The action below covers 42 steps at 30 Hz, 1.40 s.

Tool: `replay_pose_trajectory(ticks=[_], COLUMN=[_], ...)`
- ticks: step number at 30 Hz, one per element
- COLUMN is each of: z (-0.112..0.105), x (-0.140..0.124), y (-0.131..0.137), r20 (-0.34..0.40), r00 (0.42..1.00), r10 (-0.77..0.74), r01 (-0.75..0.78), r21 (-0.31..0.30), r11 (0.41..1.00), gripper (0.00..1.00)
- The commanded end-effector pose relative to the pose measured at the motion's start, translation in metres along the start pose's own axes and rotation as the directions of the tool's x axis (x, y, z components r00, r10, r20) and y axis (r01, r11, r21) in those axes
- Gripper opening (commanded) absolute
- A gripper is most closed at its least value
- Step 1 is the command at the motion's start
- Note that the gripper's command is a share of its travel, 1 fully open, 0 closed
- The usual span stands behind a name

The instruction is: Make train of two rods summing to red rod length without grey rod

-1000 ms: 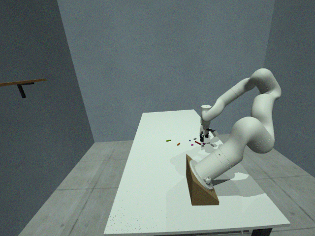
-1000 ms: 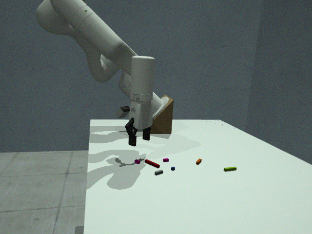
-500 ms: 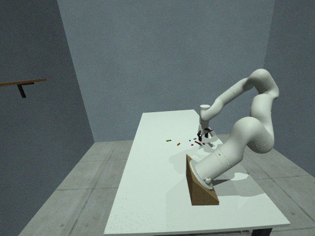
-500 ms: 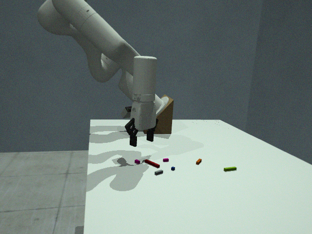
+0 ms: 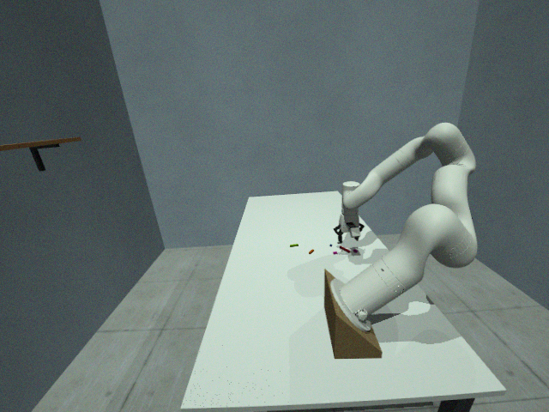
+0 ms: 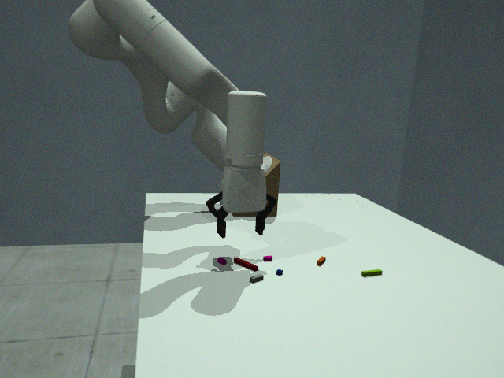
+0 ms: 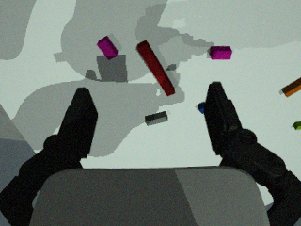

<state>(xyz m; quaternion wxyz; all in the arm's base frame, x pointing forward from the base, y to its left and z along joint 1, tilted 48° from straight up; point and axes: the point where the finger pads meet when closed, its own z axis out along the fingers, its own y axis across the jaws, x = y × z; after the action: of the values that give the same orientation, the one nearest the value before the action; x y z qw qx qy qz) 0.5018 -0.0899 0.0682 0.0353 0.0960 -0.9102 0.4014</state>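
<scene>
My gripper point(image 6: 240, 231) is open and empty, hovering above the table over the cluster of rods; it also shows in the wrist view point(image 7: 150, 113) and in the top view point(image 5: 348, 237). The red rod point(image 6: 246, 264) lies flat below it, also in the wrist view point(image 7: 156, 68). One magenta rod point(image 6: 221, 261) point(image 7: 107, 47) lies at its left end, another magenta rod point(image 6: 267, 258) point(image 7: 220, 52) lies apart on the right. A grey rod point(image 6: 256, 278) and a blue rod point(image 6: 279, 272) lie in front. An orange rod point(image 6: 320, 261) and a lime rod point(image 6: 371, 272) lie farther right, apart from each other.
The arm's brown wedge base point(image 5: 347, 325) stands on the table behind the gripper. The table's left edge in the exterior view point(image 6: 141, 268) runs close to the rod cluster. A wall shelf point(image 5: 39, 144) hangs far off.
</scene>
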Motion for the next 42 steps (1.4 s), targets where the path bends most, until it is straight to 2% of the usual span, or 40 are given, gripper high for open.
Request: replay_pose_trajectory(ticks=[1,10,12,14,23,25,42], z=[-0.001,-0.001,-0.001,-0.001,-0.001,-0.001,-0.001], x=[-0.01,-0.027,-0.027,-0.034,-0.049,-0.05,-0.051], y=[0.007,0.02,0.02,0.026,0.04,0.042,0.042], r20=[0.01,0.011,0.011,0.011,0.011,0.011,0.011], r00=[0.986,0.891,0.891,0.829,0.638,0.613,0.603], r10=[0.167,0.454,0.454,0.559,0.77,0.79,0.798], r01=[-0.167,-0.454,-0.454,-0.559,-0.77,-0.79,-0.798], r21=[0.007,0.003,0.003,0.002,-0.002,-0.002,-0.002], r11=[0.986,0.891,0.891,0.829,0.639,0.613,0.603], gripper=[1.0,1.0,1.0,1.0,1.0,1.0,1.0])
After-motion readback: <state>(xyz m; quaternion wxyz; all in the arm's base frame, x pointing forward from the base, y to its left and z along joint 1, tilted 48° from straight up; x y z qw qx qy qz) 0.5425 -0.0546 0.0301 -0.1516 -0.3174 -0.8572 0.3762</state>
